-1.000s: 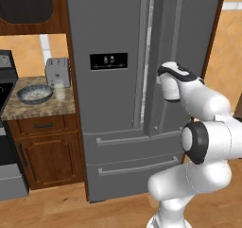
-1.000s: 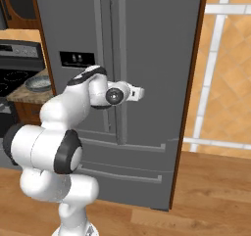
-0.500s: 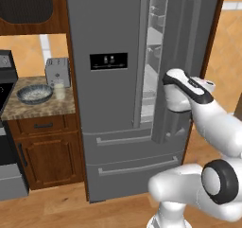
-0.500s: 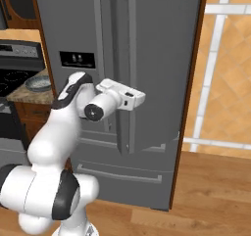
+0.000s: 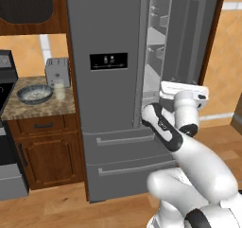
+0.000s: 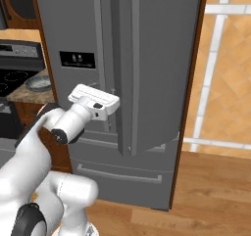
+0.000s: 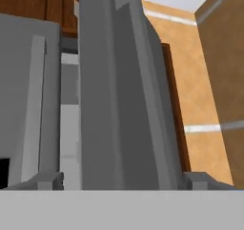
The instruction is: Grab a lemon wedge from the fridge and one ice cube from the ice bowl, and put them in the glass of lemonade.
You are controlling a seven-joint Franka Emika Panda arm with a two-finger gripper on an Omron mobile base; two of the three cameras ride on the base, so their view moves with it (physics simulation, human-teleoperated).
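Note:
The grey fridge (image 5: 108, 80) has its right door (image 6: 147, 68) swung partly open, and white shelves (image 5: 156, 42) show in the gap. My gripper (image 7: 124, 179) is open, its fingertips (image 7: 47, 179) standing wide on either side of the door's edge (image 7: 124, 105) without clamping it. The white hand (image 5: 184, 90) hangs at mid-door height in front of the gap. The blue-grey ice bowl (image 5: 34, 93) and the small glass of lemonade (image 5: 59, 91) stand on the counter left of the fridge. The lemon wedge is hidden from view.
A grey toaster (image 5: 57, 72) stands behind the glass. The granite counter (image 5: 45, 108) sits over a wooden cabinet (image 5: 47, 151), with a black stove (image 6: 17, 76) to its left. A wood panel (image 6: 188, 107) flanks the fridge's right side.
The right fridge door has swung from nearly shut to partly open. My hand came back and down with it, and the gripper has spread open off the handle.

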